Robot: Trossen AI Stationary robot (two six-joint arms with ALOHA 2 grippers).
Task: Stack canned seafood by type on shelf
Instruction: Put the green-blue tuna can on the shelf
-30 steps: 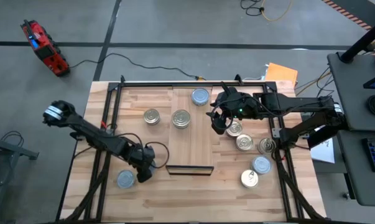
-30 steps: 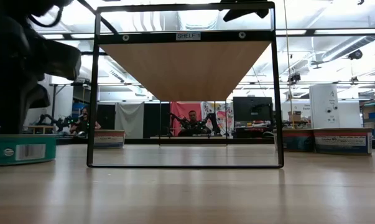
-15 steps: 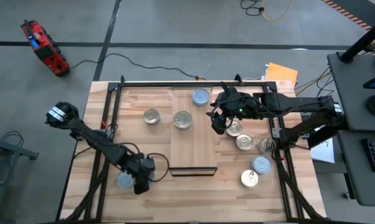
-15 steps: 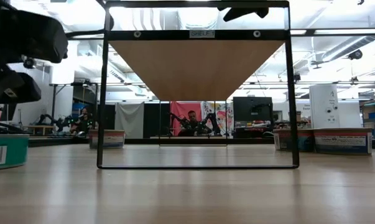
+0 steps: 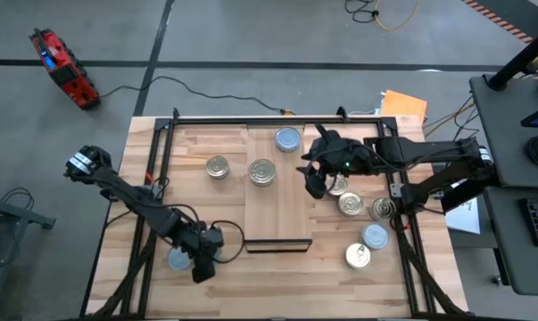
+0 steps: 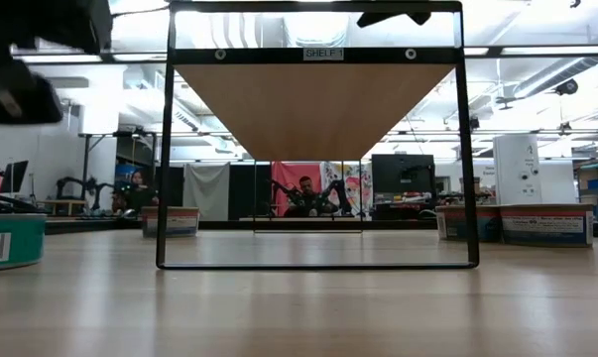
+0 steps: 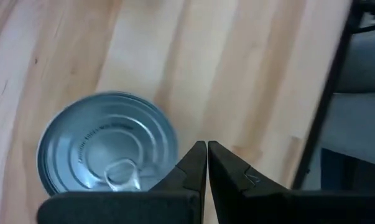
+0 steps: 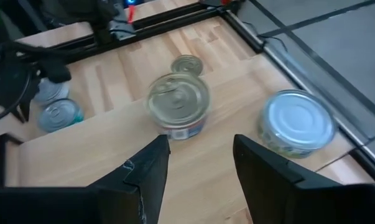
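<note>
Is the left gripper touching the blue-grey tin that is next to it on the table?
Cannot tell. In the left wrist view the shut left gripper overlaps the tin; no gap or contact shows plainly.

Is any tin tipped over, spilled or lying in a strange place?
Nothing stands out. Every tin in view sits upright, lid up. Two rest on the shelf: a blue-topped tin and a silver-topped tin. The others stand on the table on either side.
</note>
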